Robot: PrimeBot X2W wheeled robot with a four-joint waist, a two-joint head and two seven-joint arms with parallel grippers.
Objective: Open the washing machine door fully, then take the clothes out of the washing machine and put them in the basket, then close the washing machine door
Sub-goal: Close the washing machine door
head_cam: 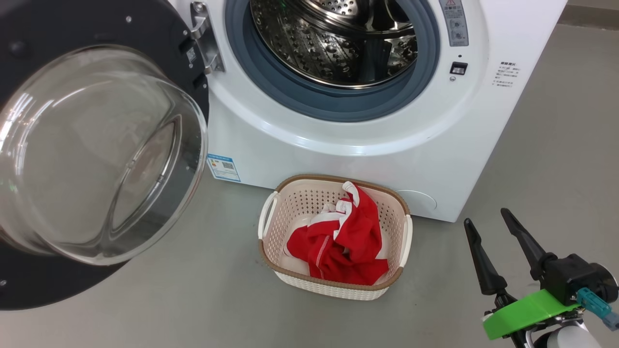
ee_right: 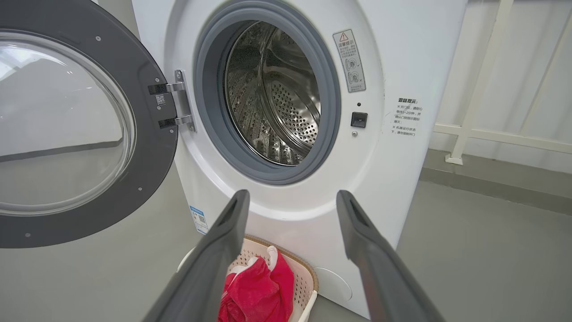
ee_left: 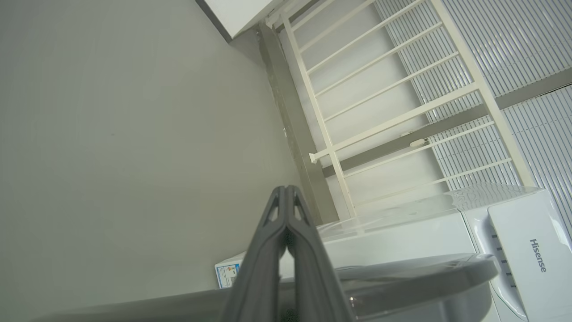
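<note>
The right gripper (head_cam: 488,220) stands wide, its two dark fingers well apart, holding and touching nothing. It hangs over the floor (head_cam: 169,299) at the washing machine's (head_cam: 338,159) right front corner, fingers pointing up and forward toward the machine. The left gripper (ee_left: 285,190) is pressed closed with nothing between its fingers. In the left wrist view it lies above the edge of the washing machine door (ee_left: 424,273); whether it touches the door I cannot tell.

The door (head_cam: 96,154) is swung wide to the left on its hinge. The steel drum (head_cam: 333,43) looks bare. The clothes (head_cam: 348,241) lie crumpled in the basket (head_cam: 333,290), which sits on the floor just beside the machine's front base.

The right wrist view looks straight into the drum (ee_right: 272,103), with the basket (ee_right: 308,277) and the red clothes (ee_right: 259,290) between its fingers. The left wrist view takes in a white railing (ee_left: 393,120) and the machine's top.
</note>
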